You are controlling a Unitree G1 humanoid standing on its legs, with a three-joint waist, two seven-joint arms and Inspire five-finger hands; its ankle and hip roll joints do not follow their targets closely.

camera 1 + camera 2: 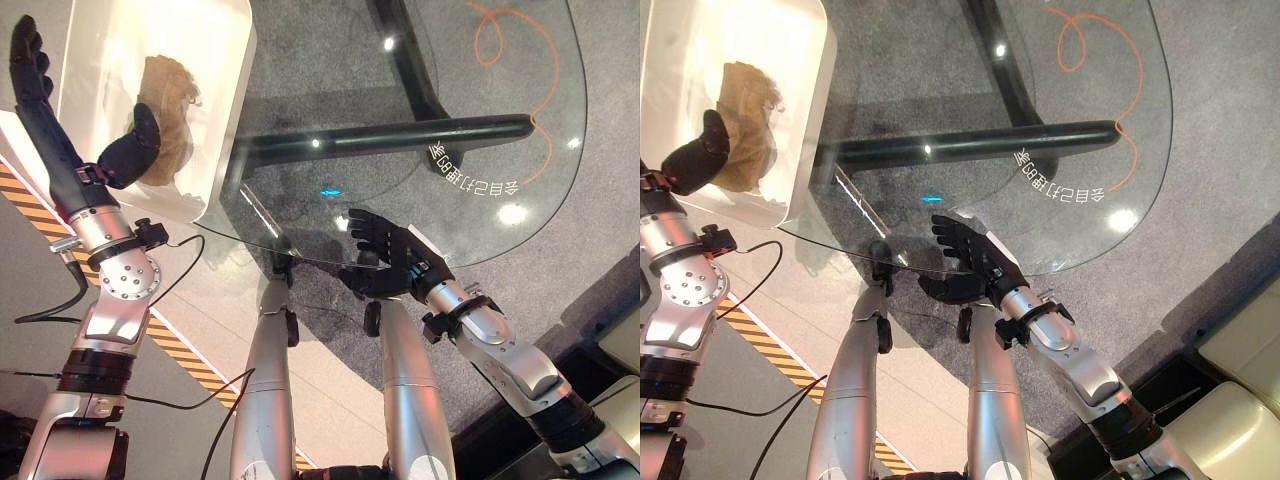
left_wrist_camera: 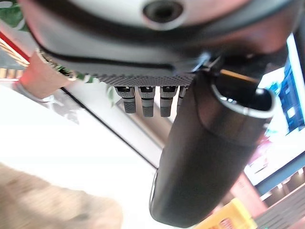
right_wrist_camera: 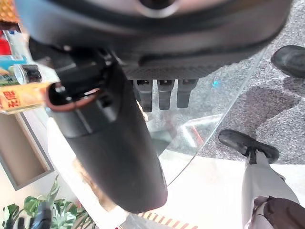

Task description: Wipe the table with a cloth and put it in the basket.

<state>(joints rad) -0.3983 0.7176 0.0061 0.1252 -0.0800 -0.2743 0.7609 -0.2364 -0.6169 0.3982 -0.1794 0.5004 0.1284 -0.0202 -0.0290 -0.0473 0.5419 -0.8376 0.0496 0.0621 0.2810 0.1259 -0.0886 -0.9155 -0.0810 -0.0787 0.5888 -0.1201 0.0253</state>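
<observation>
Beneath our left hand, from the left eye, the tan cloth lies inside the white basket, well below the thumb; nothing is gripped. From the right eye, our right hand hovers with spread, relaxed fingers high above the near edge of the glass table, well apart from the cloth. Our left wrist view shows straight fingers above the cloth's edge. We judge that our left hand is too high to snag the cloth and drag it out, or knock the basket.
</observation>
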